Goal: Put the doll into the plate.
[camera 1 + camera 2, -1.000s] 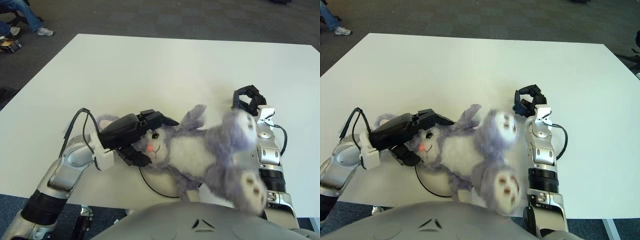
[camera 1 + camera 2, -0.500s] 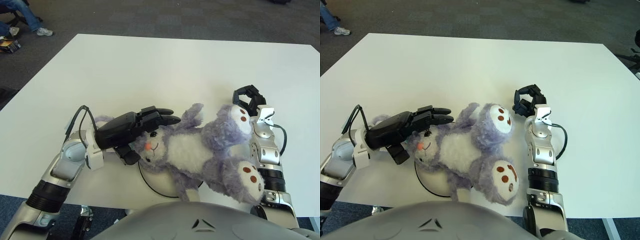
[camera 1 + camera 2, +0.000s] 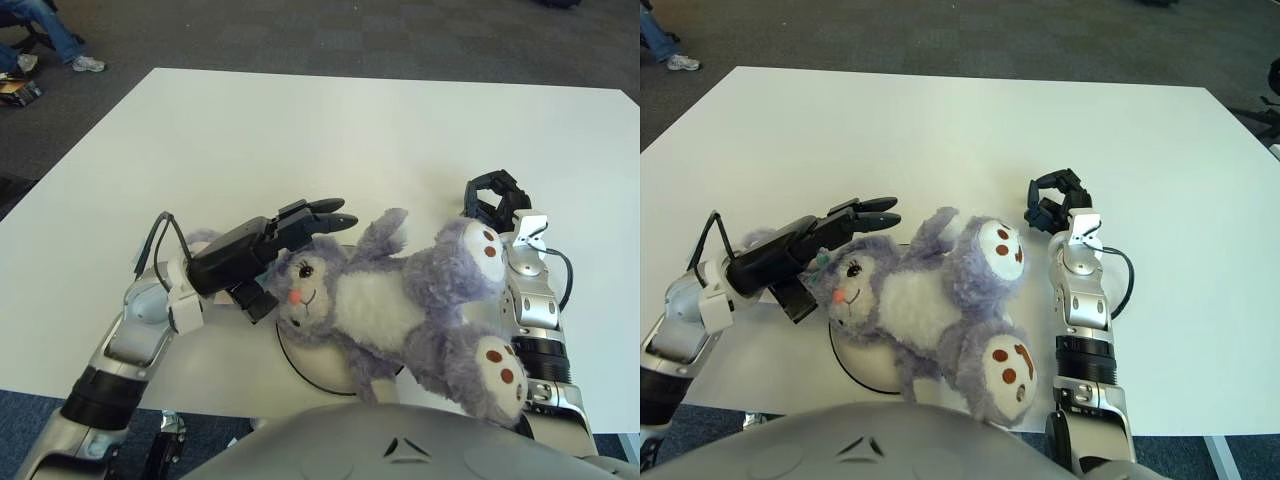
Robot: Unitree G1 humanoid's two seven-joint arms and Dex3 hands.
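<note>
A purple plush doll [image 3: 385,300] with a white belly lies on its back, head to the left and feet to the right. It covers most of a white plate [image 3: 303,369] with a dark rim at the near edge of the table. My left hand [image 3: 275,252] is open just left of the doll's head, its fingers [image 3: 318,212] stretched out past the far side of the head and its thumb by the cheek. Beyond the doll's upper foot, on the right, my right hand [image 3: 494,196] has its fingers curled and holds nothing.
The white table [image 3: 300,130] stretches far ahead of the doll. Its near edge runs just below the plate. Dark carpet surrounds the table, and a seated person's legs [image 3: 50,30] show at the far left corner.
My left hand has let go of the doll's head, spread its fingers and risen slightly. The doll's legs swung down and settled. The right hand stayed put.
</note>
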